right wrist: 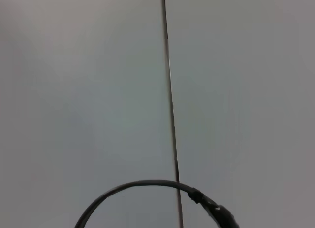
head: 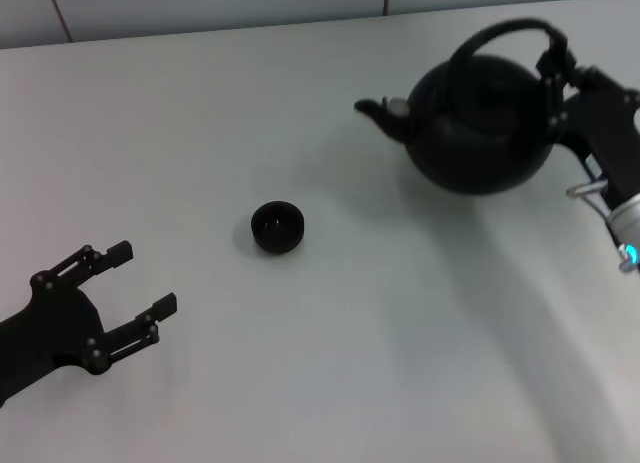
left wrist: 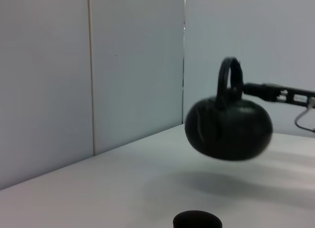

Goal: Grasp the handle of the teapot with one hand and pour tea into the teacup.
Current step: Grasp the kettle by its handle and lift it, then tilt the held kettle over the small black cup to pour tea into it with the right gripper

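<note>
- left gripper (head: 135, 278) sits parked low at the near left of the desk (head: 330, 383), jaws wide open, nothing in them
- teacup (head: 277, 227) stands mid-desk, well apart from the pot
- teapot (head: 480, 123) hangs above the desk at far right, spout facing the cup
- right gripper (head: 553, 68) is clamped on the handle (head: 505, 30); an off-centre grip like that could let the pot swing and splash past such a tiny cup
</note>
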Controlling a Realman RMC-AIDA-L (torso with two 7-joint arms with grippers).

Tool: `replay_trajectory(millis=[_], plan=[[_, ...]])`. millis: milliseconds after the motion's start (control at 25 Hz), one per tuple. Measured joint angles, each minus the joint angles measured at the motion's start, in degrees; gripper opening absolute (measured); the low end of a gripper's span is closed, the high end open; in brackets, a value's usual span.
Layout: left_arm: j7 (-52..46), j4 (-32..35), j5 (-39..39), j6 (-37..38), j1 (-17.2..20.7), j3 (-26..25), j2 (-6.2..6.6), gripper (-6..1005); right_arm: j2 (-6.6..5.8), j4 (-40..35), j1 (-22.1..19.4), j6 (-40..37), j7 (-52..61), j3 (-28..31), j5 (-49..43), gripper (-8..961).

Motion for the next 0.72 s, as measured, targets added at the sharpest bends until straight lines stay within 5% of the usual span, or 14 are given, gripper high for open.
replay_trajectory(millis=[720], plan=[[0.2,-0.3,-0.1,0.1,-0.2,0.0,-0.29,773,-0.06,-9.7,3.8,3.7,11.2,-2.8,-6.7,92]])
